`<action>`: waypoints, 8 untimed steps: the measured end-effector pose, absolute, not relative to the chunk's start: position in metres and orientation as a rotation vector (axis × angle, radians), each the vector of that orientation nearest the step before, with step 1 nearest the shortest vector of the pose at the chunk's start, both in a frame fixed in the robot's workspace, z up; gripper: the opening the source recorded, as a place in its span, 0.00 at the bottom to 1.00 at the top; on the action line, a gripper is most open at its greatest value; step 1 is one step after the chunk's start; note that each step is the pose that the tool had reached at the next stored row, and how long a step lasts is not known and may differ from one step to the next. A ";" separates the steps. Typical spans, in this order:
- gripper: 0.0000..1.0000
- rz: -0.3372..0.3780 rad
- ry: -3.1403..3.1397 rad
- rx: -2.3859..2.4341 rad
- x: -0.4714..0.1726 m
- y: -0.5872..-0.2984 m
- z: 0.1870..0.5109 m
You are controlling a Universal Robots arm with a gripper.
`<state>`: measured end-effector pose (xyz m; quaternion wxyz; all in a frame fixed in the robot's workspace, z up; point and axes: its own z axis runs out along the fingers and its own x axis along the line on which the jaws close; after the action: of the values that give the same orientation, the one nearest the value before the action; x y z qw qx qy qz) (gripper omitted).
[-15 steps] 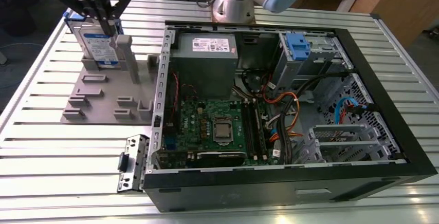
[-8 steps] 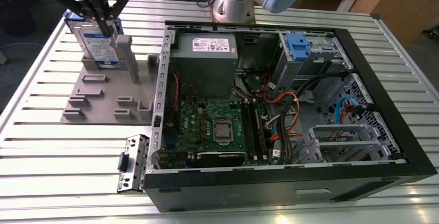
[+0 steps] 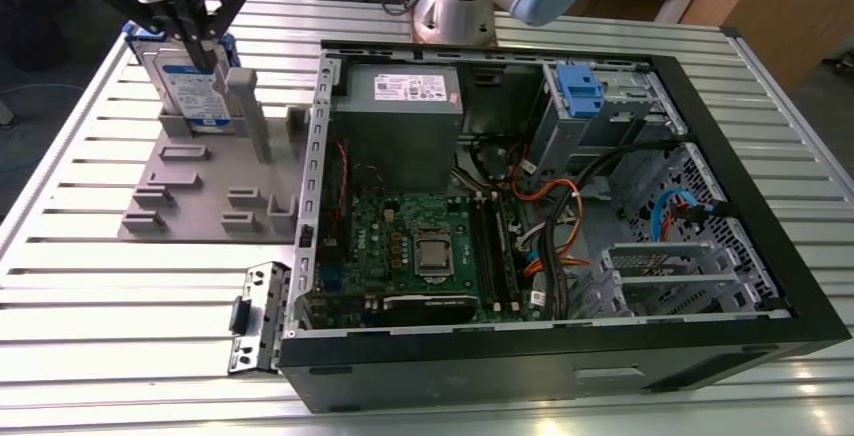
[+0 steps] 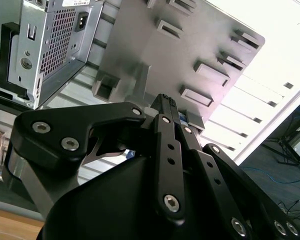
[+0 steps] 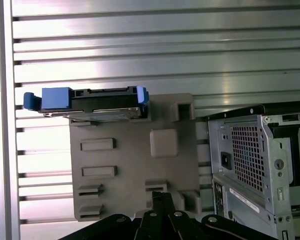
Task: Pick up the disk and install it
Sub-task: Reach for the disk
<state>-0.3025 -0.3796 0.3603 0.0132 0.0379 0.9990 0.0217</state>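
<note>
Disk stands on edge in a slot at the far end of the grey holder tray, on the table, to the exterior view's left of the open computer case and apart from it. In the first wrist view I see its top edge, with blue frame at both ends. Gripper hangs above the tray with fingers drawn together and nothing between them; the tips meet in both wrist views. In the first wrist view the tips sit over the tray end away from the disk, so I judge I am not yet lined up on it. Step in hand, as I read it: the pick. To do it well I want the fingers opened wider than the disk's thickness before any descent, centred along the top edge and squared to the flat faces so the pads close on metal, not on the blue end tabs. Risk: the upright grey post just beside the disk could catch a finger. Lift should go straight along the slot, since any tilt may bind it. Inside the case, a metal cage with a blue clip sits near the far corner.
</note>
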 end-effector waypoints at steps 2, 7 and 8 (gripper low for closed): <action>0.10 0.068 3.112 0.118 -0.304 -0.379 0.360; 0.10 0.068 3.112 0.118 -0.307 -0.378 0.359; 0.10 0.068 3.112 0.118 -0.308 -0.378 0.358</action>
<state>-0.3078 -0.3782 0.3583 0.0133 0.0379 0.9990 0.0217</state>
